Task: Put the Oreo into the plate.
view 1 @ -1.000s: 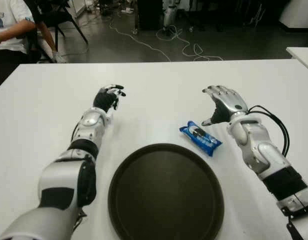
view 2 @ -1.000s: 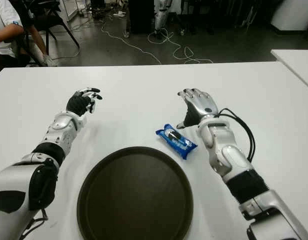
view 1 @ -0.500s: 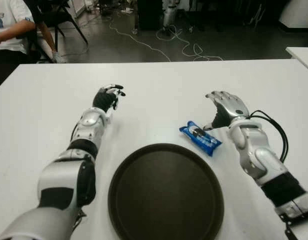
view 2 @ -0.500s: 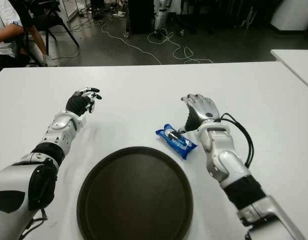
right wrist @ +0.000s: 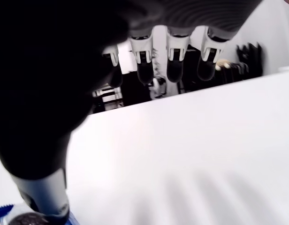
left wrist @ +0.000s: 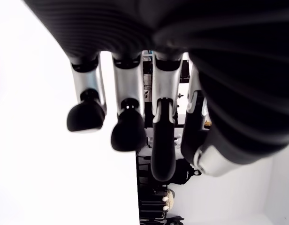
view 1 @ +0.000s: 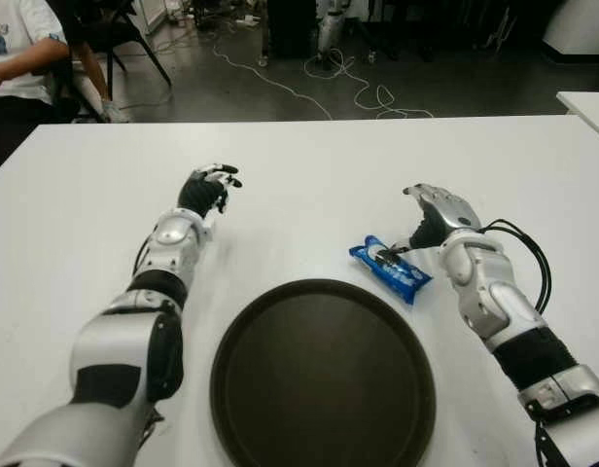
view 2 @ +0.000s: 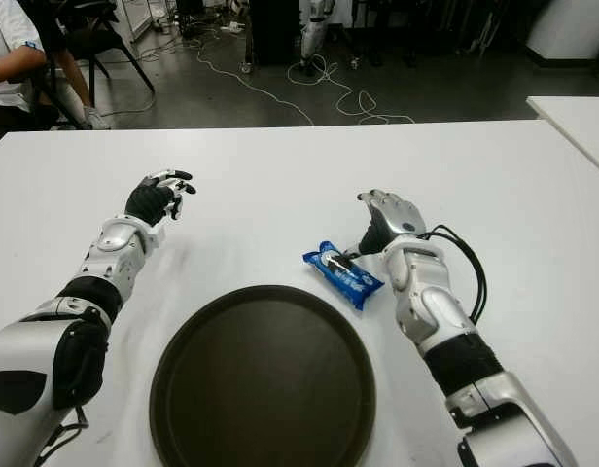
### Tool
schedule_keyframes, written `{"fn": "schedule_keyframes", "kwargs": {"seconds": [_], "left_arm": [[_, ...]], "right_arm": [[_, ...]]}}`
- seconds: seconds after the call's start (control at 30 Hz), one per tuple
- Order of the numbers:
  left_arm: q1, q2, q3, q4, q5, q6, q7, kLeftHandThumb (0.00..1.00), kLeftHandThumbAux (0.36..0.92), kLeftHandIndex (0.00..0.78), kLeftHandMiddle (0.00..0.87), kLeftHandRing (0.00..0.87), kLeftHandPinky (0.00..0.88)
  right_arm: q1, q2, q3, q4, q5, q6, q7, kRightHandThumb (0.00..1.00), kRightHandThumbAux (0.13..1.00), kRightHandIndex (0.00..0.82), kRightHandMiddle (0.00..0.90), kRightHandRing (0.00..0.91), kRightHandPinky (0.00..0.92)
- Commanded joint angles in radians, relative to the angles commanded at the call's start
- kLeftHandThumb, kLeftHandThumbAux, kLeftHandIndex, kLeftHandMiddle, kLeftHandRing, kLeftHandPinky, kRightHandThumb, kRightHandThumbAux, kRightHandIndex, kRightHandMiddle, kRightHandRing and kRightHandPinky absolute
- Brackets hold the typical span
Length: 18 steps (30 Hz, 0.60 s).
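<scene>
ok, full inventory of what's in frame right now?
Oreo pack: one, blue wrapper, flat on the table just beyond the plate's far right rim, not in the plate.
Plate: one, dark brown, round, near edge of the table, centre; nothing in it.
Table: one, white, fills most of the view; corner of a second white table at far right.
Cables: several, light, on the dark floor beyond the table.
Person: one, white shirt, seated at far left beyond the table.
Left hand: idle, left of the plate, holding nothing.
Right hand: at the Oreo pack's far side, thumb tip at the wrapper, fingers extended, no grasp yet.
</scene>
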Motion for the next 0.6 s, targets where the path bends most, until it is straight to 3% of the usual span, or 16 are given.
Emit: {"fn": "schedule_keyframes", "kwargs": {"seconds": [0.3,0.6], "left_arm": [[0.001,-0.001,0.008,0.0,-0.008,0.002,-0.003,0.852,0.663,0.407,0.543,0.802,0.829],[0.002,0.0,0.015,-0.001,-0.016,-0.003,-0.018,0.853,0.663,0.408,0.544,0.803,0.83]], "right_arm": [[-0.015,0.015,-0.005,0.071,0.026,-0.024,-0.045,0.0,0.776,0.085,0.088,0.082,0.064],[-0.037,0.021,0.005,0.108,0.023,-0.001,-0.045,0.0,0.756,0.087,0.09,0.085,0.078]]}}
